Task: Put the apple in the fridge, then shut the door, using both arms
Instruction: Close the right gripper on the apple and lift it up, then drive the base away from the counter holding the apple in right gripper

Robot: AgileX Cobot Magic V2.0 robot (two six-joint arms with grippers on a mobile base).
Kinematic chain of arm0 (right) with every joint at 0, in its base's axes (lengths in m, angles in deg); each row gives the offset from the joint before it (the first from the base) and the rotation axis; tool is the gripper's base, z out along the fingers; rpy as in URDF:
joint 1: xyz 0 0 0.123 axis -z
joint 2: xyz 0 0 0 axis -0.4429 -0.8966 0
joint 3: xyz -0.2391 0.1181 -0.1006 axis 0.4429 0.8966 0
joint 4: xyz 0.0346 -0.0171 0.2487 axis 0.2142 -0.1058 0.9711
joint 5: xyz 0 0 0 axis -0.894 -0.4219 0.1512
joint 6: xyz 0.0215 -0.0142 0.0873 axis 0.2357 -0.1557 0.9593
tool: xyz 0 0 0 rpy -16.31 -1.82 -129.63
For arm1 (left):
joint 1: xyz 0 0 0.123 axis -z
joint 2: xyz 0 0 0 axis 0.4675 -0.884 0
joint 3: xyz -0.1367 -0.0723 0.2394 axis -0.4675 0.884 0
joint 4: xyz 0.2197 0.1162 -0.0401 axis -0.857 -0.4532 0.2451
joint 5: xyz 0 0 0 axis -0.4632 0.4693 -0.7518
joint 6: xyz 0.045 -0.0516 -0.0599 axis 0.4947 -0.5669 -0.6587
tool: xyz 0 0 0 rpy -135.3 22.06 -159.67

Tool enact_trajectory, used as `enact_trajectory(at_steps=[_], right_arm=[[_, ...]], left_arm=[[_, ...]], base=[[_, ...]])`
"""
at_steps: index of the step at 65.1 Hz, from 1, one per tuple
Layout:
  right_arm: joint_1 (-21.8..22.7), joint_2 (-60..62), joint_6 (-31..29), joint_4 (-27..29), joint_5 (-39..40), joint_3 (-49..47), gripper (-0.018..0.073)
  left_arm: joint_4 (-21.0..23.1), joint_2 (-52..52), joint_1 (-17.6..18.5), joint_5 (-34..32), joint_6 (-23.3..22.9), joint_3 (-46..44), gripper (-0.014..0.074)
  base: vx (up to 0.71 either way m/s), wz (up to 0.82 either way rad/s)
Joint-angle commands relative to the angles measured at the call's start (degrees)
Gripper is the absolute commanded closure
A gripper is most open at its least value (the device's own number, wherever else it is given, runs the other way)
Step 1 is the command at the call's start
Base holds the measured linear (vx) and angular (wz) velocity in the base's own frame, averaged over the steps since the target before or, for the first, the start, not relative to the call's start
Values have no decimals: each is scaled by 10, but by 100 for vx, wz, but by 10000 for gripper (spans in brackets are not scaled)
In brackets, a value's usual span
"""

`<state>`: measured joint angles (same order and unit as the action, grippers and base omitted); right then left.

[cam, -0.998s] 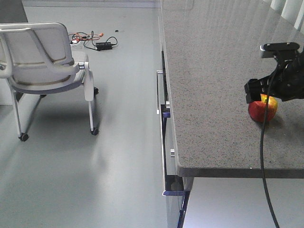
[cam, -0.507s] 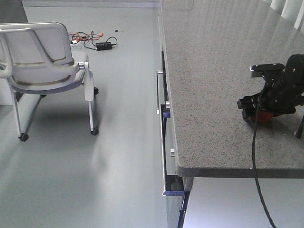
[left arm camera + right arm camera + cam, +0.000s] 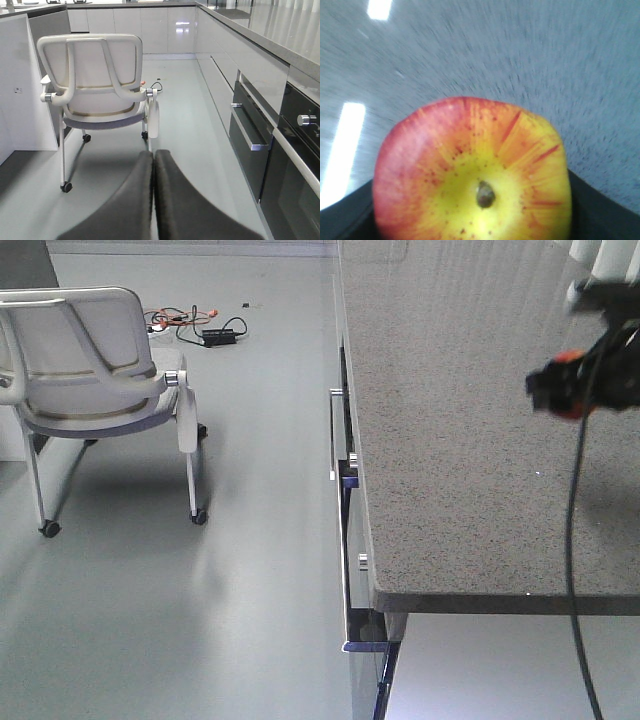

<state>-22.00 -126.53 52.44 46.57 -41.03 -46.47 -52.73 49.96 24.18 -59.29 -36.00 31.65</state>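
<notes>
Clasping one apple (image 3: 470, 175), right pincer (image 3: 560, 388), one chair (image 3: 90, 360)

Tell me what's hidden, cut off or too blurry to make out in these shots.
Right end effector: motion-blurred in the front view; the apple covers its fingers in the right wrist view.
Apple, front view: only orange slivers show past the end effector.
Counter: blurred in the right wrist view.
Fridge and door: I cannot pick them out in any view.
</notes>
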Motion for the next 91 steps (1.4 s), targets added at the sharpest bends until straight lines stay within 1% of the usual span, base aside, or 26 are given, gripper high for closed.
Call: enact_trajectory(at_steps=[1, 7, 10, 15, 27, 49, 91], right_arm=[[2, 100, -57, 63, -3, -19, 570], [2, 162, -102, 115, -20, -19, 570], [2, 190, -114, 134, -26, -19, 569], [2, 220, -116, 161, -31, -19, 569], [2, 259, -116, 186, -63, -19, 569], [2, 264, -115, 193, -136, -19, 569], [2, 264, -115, 193, -136, -19, 569]], left_arm=[[1, 8, 3, -38, -2, 16, 603], [1, 8, 3, -38, -2, 16, 603], [1, 8, 3, -38, -2, 16, 603], [1, 8, 3, -38, -2, 16, 603], [1, 8, 3, -38, -2, 16, 603], [1, 8, 3, -38, -2, 16, 603], [1, 8, 3, -38, -2, 16, 603]], base=[[0, 0], [0, 0], [0, 0], [0, 0], [0, 0], [0, 0], [0, 0]])
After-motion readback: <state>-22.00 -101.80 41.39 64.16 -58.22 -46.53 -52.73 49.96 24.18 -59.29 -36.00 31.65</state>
